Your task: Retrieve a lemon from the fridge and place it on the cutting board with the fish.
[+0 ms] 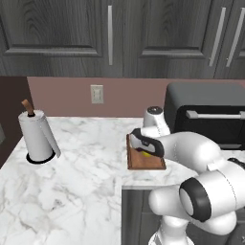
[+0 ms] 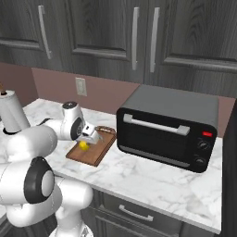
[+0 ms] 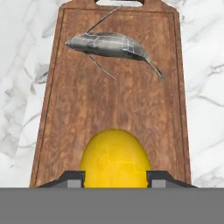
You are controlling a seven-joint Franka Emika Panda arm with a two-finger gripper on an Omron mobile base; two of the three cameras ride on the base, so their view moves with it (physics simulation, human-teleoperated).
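Lemon (image 3: 115,158) sits right between the gripper (image 3: 115,178) tips, jaws clamped on it just over the near end of the cutting board (image 3: 83,109) — fish (image 3: 109,46) lies further up — so placing's underway; next, lower and let go.

Cutting board (image 3: 78,113): reddish-brown, streaked wood grain. Lemon (image 3: 115,158) at board's near end: bright yellow, faintly faceted. Fish (image 3: 107,45) at board's far end: silver-grey, pale lines. Counter (image 1: 72,177) around board: white marble, grey veining. Toaster oven (image 2: 169,127) beside board: black, grey top.
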